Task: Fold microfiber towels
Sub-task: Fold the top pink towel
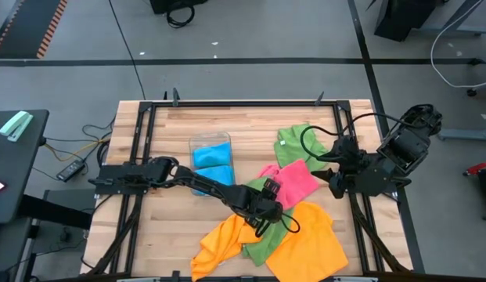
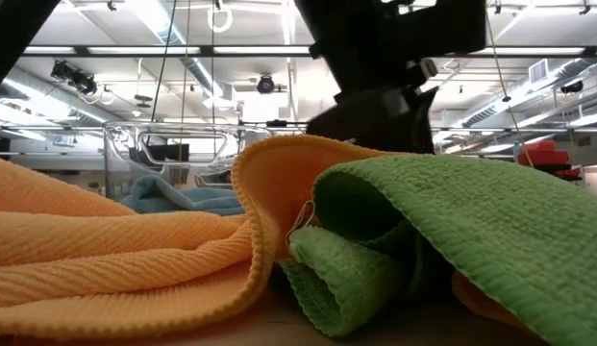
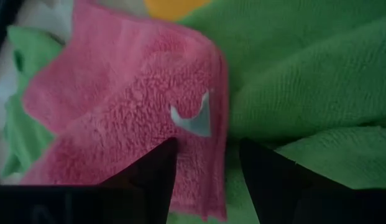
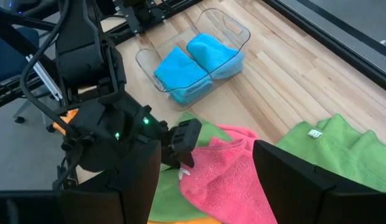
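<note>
Several microfiber towels lie heaped at the table's near right. A pink towel [image 1: 293,180] lies over a green one [image 1: 262,239], between two orange ones [image 1: 309,243] [image 1: 219,243]. Another green towel [image 1: 301,141] lies farther back. My left gripper [image 1: 268,205] is down at the pink towel's left corner, open, with the towel's hemmed edge [image 3: 212,149] running between its fingers. My right gripper [image 1: 334,178] hangs open above the table's right side, nothing between its fingers [image 4: 205,186]. My left gripper comes slanting down from the table's left at the pink towel's hemmed edge [image 3: 214,158], just beside the white label [image 3: 193,119]. One finger [image 3: 156,177] stands over the pink cloth, the other [image 3: 267,183] over the green towel [image 3: 304,81]. Whether they touch the cloth I cannot tell.
A small clear plastic tray [image 1: 197,145] with two folded sky-blue towels [image 4: 199,62] stands at the table's middle, left of the heap. Bare wood shows at the far side and near left. A black frame rails the table's edges.
</note>
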Robot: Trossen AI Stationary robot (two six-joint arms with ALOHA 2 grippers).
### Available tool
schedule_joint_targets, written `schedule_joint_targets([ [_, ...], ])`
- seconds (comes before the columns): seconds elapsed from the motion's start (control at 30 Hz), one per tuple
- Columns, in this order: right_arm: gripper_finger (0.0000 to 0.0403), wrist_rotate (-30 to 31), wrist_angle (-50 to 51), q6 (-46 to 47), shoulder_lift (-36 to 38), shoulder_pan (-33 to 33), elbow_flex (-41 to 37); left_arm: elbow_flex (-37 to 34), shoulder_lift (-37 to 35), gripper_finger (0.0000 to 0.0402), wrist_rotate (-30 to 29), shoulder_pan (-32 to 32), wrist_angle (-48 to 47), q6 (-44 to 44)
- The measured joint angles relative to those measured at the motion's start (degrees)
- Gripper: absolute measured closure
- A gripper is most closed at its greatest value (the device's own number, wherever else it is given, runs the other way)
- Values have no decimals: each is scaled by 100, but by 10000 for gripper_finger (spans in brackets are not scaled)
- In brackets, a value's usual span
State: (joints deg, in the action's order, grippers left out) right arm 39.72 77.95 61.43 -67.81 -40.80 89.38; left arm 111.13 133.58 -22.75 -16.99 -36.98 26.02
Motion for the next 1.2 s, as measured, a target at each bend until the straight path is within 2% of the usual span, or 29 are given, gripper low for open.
schedule_joint_targets([
  [0.13,139,0,0,7,0,0,0,-2,37,229,-402,-4,118,196],
  [0.37,139,30,0,7,0,0,0,0,35,262,-457,11,126,226],
  [0.63,139,37,0,-9,0,0,0,0,25,338,-442,11,111,167],
  [0.8,139,39,0,-11,0,1,0,0,-87,387,-66,7,108,148],
  [0.9,139,42,0,-11,0,0,0,2,-145,390,-6,0,257,9],
  [1.07,139,44,-2,-4,0,0,0,4,-142,360,-1,0,569,15],
  [1.2,139,44,0,-2,0,0,0,4,-140,355,5,-11,562,13],
])
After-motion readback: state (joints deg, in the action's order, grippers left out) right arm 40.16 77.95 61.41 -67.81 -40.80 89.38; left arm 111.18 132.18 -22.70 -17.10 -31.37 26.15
